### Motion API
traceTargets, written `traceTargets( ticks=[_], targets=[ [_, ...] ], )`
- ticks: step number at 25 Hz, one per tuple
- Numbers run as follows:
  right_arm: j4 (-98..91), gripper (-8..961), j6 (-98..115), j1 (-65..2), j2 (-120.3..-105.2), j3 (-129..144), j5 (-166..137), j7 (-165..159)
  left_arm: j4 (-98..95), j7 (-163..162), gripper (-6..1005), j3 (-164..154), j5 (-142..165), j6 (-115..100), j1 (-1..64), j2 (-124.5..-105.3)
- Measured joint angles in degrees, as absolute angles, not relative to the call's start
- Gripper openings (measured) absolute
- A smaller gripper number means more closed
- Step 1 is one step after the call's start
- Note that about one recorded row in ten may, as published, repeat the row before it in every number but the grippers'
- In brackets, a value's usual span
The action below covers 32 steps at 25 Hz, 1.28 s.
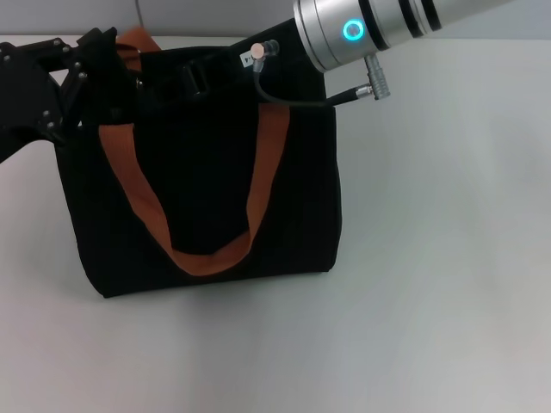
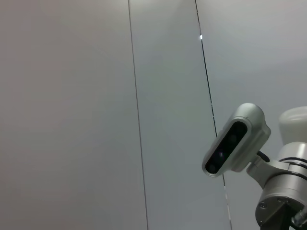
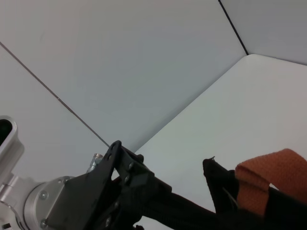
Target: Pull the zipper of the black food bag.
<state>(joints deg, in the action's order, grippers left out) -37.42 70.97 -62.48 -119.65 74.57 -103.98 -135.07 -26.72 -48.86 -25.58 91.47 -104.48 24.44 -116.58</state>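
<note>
Working the top edge w/ the left gripper (image 1: 110, 53), upper left of frame, at the black food bag (image 1: 207, 163) on the desk (image 1: 430, 258). Fingers nearly closed; zipper not visible. Zip line runs left-right. Right arm (image 1: 387, 26) enters upper right.

Black food bag (image 1: 207, 198), orange-brown straps (image 1: 263, 185)
</note>
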Motion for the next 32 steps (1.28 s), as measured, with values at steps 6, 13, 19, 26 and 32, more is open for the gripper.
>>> traceTargets(
  ticks=[6,13,19,26,32],
  targets=[
    [-39.4,242,70.9,-61.5,-119.68,74.6,-104.1,-135.0,-26.7,-48.9,53,-25.6,91.5,-104.4,24.3,-116.55],
    [-40.7,211,70.8,-61.1,-119.71,75.3,-104.1,-135.1,-26.7,-48.9,59,-25.4,91.4,-104.3,24.3,-116.62],
    [-41.2,184,70.8,-61.1,-119.71,76.6,-103.7,-135.0,-26.7,-49.0,64,-25.4,90.7,-104.3,24.3,-116.8],
    [-42.1,152,70.7,-60.4,-119.71,76.6,-103.5,-135.0,-26.7,-49.5,70,-25.4,90.3,-104.7,24.0,-116.81],
    [-42.4,125,70.7,-59.8,-119.71,76.7,-103.6,-133.3,-26.7,-49.4,75,-25.4,90.2,-105.1,23.7,-116.98]
  ],
)
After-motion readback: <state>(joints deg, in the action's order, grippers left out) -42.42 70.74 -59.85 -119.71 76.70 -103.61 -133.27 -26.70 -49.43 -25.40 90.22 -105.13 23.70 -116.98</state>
